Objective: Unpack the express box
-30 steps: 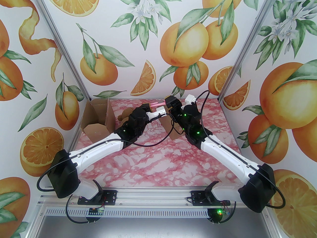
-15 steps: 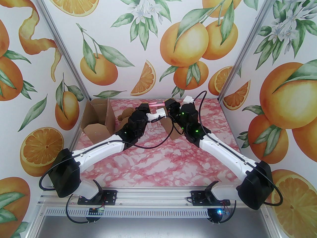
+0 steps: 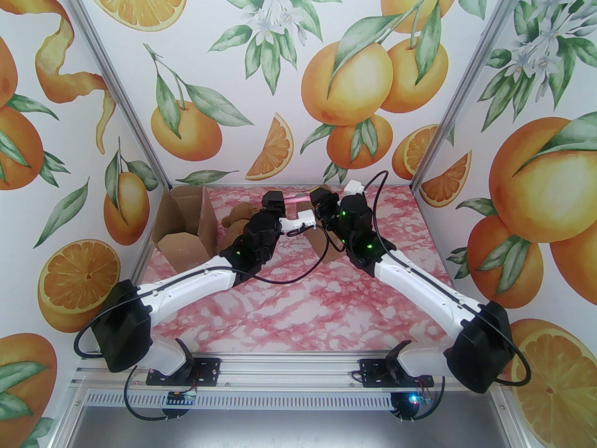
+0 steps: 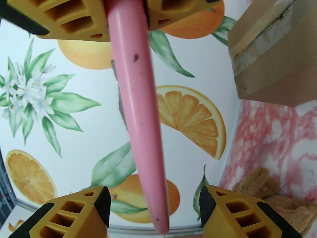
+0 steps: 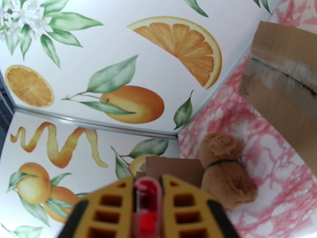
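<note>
Overhead, both arms hide most of the taped express box in the table's far half. Beyond, the right gripper clamps a pink tool; the left gripper, closed on it a moment ago, now stands open around it.

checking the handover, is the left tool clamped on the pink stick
No, the fingers of the left tool stand apart on either side of the pink stick without touching it.

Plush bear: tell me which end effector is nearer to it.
Left. The left end effector hangs open just right of the plush bear. The right end effector, shut on the pink tool, sits farther right, beyond the left one.
</note>
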